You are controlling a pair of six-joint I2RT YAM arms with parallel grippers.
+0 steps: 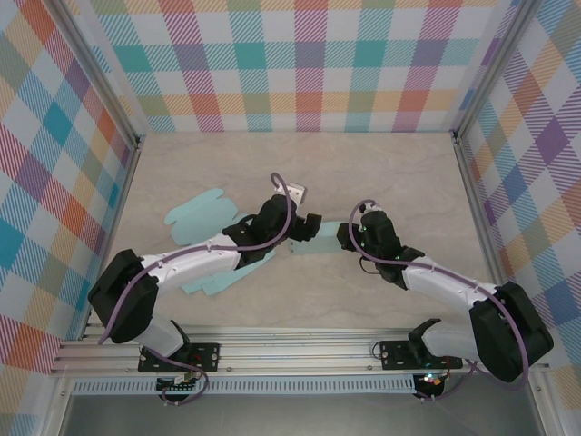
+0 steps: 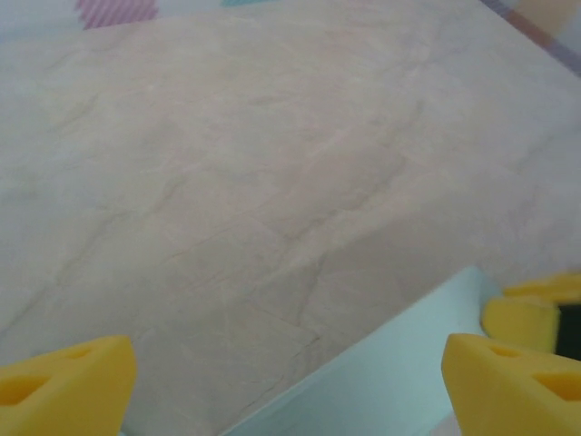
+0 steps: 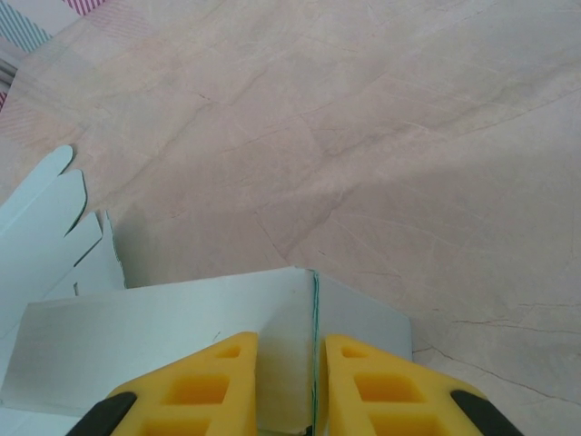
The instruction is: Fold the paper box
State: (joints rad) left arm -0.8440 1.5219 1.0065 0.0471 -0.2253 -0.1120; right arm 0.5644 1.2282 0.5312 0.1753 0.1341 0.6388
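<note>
Tabletop (image 1: 381, 182) paper box (image 3: 163, 336) sits pinched in right hand (image 3: 286, 381).

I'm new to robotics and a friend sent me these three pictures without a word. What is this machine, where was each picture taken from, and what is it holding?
These are two robot arms bolted side by side at the near edge of a table. The wide picture comes from a fixed camera above and behind them. The other two come from small cameras on the wrists, so the yellow shapes at the bottom are each arm's own fingers.

On the table lies a pale blue paper box, cut out and still mostly flat. The arms are meant to fold it.

The right hand is pinched shut on an upright flap of the paper box. The left hand has its fingers wide apart and grips nothing; an edge of the paper lies under it.
</note>
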